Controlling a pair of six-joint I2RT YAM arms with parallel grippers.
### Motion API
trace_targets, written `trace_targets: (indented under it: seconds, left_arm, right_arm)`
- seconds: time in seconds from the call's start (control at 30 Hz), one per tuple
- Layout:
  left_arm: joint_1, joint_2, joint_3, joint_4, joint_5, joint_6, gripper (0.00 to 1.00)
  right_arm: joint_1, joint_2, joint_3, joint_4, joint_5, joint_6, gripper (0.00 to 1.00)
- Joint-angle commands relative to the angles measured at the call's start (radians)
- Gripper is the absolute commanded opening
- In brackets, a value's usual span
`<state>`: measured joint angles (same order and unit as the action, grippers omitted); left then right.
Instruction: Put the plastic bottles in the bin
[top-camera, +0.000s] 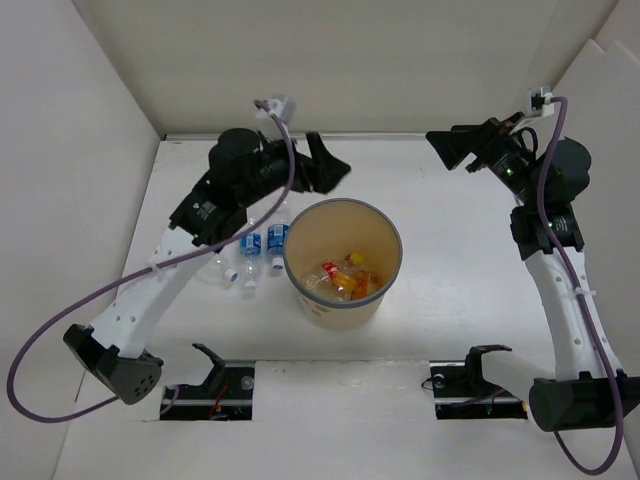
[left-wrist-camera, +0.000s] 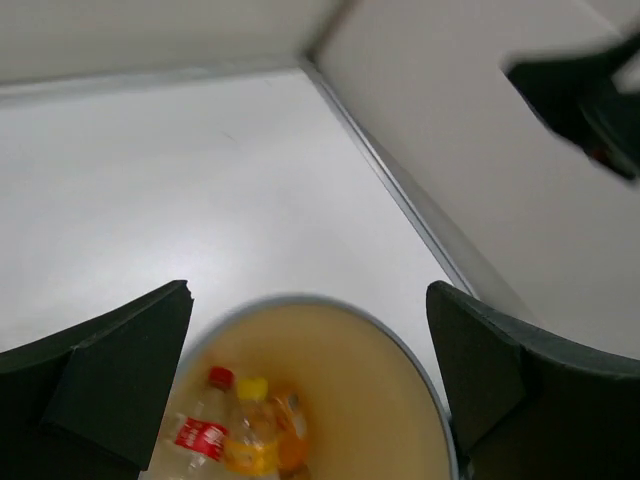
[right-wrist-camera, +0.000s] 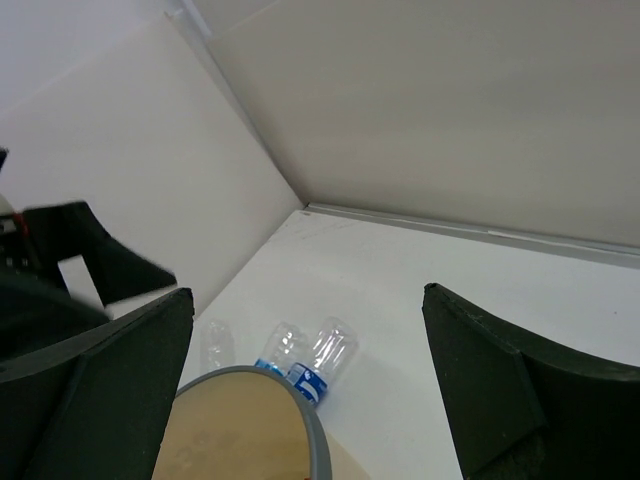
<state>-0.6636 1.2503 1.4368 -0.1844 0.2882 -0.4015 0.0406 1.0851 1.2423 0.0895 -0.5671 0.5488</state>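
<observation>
Bin (top-camera: 340, 312) stands upright. Blue-labelled bottles (top-camera: 277, 238) lie flat beside it, long axes running near-to-far. Left claw (left-wrist-camera: 308, 292) and right claw (right-wrist-camera: 308, 292): wide, empty.

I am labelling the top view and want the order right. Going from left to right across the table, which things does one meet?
Clear bottle → first blue bottle → second blue bottle → bin → right gripper.
</observation>
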Motion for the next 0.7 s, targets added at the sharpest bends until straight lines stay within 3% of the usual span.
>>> trace_targets:
  seconds: [0.0, 0.13, 0.33, 0.43, 0.67]
  left_arm:
    - [0.129, 0.052, 0.166, -0.159, -0.283, -0.085, 1.00]
    - [0.268, 0.248, 0.356, -0.337, -0.336, -0.106, 1.00]
    - [0.370, 0.544, 0.480, -0.424, -0.299, -0.068, 1.00]
    - [0.380, 0.685, 0.553, -0.474, -0.285, -0.045, 1.00]
    - [0.380, 0.819, 0.565, -0.472, -0.247, -0.014, 1.00]
  right_arm:
    - [0.005, -0.005, 0.049, -0.002, 0.018, -0.018, 1.00]
    - [0.054, 0.033, 0.071, -0.046, 0.050, -0.027, 1.00]
    - [0.100, 0.062, 0.080, -0.070, 0.085, -0.046, 1.00]
    - [0.111, 0.071, 0.071, -0.070, 0.085, -0.055, 1.00]
    - [0.134, 0.081, 0.042, -0.070, 0.085, -0.064, 1.00]
